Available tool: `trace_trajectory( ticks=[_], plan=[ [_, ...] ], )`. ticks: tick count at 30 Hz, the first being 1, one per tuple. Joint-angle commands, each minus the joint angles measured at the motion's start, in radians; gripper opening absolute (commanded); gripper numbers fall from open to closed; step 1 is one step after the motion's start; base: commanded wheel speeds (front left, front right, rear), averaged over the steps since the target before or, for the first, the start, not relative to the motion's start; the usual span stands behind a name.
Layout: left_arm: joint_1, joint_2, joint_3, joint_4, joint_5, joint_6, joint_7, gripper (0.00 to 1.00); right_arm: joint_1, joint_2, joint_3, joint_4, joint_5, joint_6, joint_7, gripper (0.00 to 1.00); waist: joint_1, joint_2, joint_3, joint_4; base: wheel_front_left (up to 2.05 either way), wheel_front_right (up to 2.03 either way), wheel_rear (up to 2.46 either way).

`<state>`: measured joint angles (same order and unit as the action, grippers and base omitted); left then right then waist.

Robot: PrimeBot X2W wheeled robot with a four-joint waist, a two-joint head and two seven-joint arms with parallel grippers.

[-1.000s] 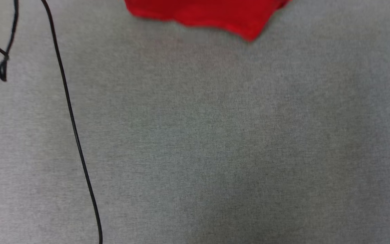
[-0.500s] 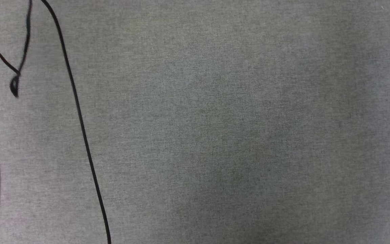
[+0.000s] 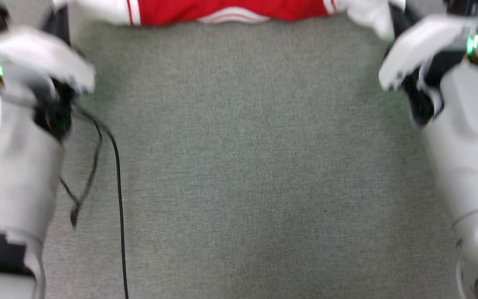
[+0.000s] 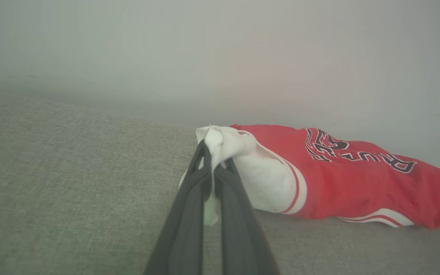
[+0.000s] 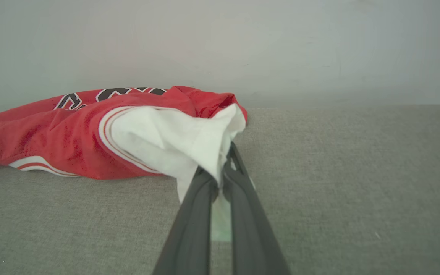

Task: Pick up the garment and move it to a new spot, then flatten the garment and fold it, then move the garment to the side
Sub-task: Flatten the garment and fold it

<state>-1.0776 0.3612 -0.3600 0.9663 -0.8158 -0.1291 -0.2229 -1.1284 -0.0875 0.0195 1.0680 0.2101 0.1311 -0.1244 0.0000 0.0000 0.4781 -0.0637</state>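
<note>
At the far edge of the grey woven-cloth tabletop (image 3: 239, 166), close against the pale wall (image 4: 220, 57), lies the large red jersey garment (image 3: 230, 10) with white short sleeves, striped trim and black, white-outlined lettering. It is stretched sideways between the two arms, but its body sags in loose folds onto the cloth, lettering facing up.

The left end effector (image 4: 215, 157) has its two long dark fingers pressed together on a bunched wad of the white left sleeve (image 4: 266, 179). The right end effector (image 5: 222, 168) is likewise clamped on the gathered edge of the white right sleeve (image 5: 166, 145). Both grips look firm, with cloth spilling past the fingers.

I judge that the first step is in hand: the garment is gripped at both sleeves and is being carried or dragged to a new spot, with flattening and folding not yet begun. The wide bare middle of the tabletop, nearer the robot, looks like the obvious place for it.

The next move probably calls for drawing both arms back evenly while keeping them well apart, so the body trails out flat rather than bunching. A thin black cable (image 3: 118, 187) runs along the left side of the tabletop, near the left arm, and could snag the hem if the garment sweeps over it.
</note>
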Motion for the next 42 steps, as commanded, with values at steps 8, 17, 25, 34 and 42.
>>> trace_trajectory(
  ticks=[8, 17, 25, 34, 42],
  plan=[
    [0.266, 0.021, -0.009, -0.086, -0.063, -0.002, -0.038, 0.0, 0.212, -0.049, 0.075, -0.018, 0.136, -0.001, -0.003, 0.0, 0.0, 0.0, -0.168, 0.014, 0.0, 0.0, 0.0],
    [0.597, 0.035, 0.049, -0.263, -0.028, 0.041, -0.044, 0.0, 0.501, -0.13, 0.156, -0.156, 0.249, -0.001, 0.044, 0.0, 0.0, 0.0, -0.337, 0.027, 0.0, 0.0, 0.0],
    [0.925, 0.063, 0.078, -0.543, -0.031, 0.175, -0.024, 0.0, 0.788, -0.163, 0.103, -0.349, 0.27, -0.001, 0.112, 0.0, 0.0, 0.0, -0.44, 0.037, 0.0, 0.0, 0.0],
    [1.229, 0.13, 0.09, -0.912, -0.04, 0.348, 0.083, 0.0, 1.133, -0.098, -0.098, -0.678, 0.178, -0.001, 0.291, 0.0, 0.0, 0.0, -0.497, 0.069, 0.0, 0.0, 0.0],
    [1.37, 0.159, 0.083, -1.062, -0.055, 0.42, 0.149, 0.0, 1.393, 0.016, -0.212, -0.971, 0.073, -0.001, 0.495, 0.0, 0.0, 0.0, -0.501, 0.091, 0.0, 0.0, 0.0]
  ],
)
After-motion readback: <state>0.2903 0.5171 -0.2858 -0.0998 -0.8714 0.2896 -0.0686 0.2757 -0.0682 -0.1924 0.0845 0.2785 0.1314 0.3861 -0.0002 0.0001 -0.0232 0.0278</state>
